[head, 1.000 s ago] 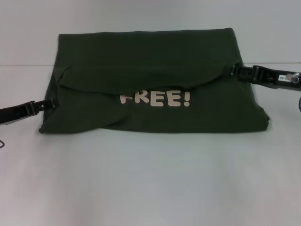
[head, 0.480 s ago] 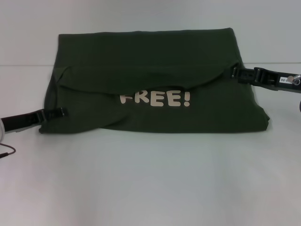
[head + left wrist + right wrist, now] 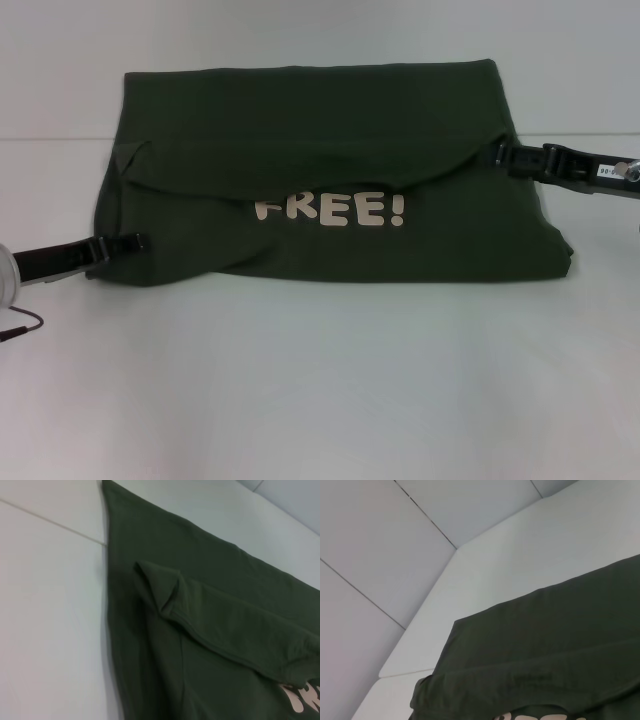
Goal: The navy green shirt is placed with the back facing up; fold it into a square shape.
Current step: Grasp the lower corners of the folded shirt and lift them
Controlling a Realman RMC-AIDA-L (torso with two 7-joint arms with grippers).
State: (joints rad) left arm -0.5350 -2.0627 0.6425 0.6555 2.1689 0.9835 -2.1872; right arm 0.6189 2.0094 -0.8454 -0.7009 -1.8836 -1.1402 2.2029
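Olive-green cotton, the navy green shirt (image 3: 320, 175) lies across the white bench (image 3: 320, 380) as a wide band, a flap turned over the middle and the "FREE!" lettering (image 3: 330, 209) showing. Over the last second the left claw (image 3: 135, 241) has slid inward and lower along the left edge, onto the near corner; the right claw (image 3: 497, 154) has barely moved at the right flap end. Neither grip can be judged from here. Both seem placed for a sideways fold.

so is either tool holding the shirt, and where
Cannot tell. The left tool sits at the shirt's left edge, the right tool at its right edge.
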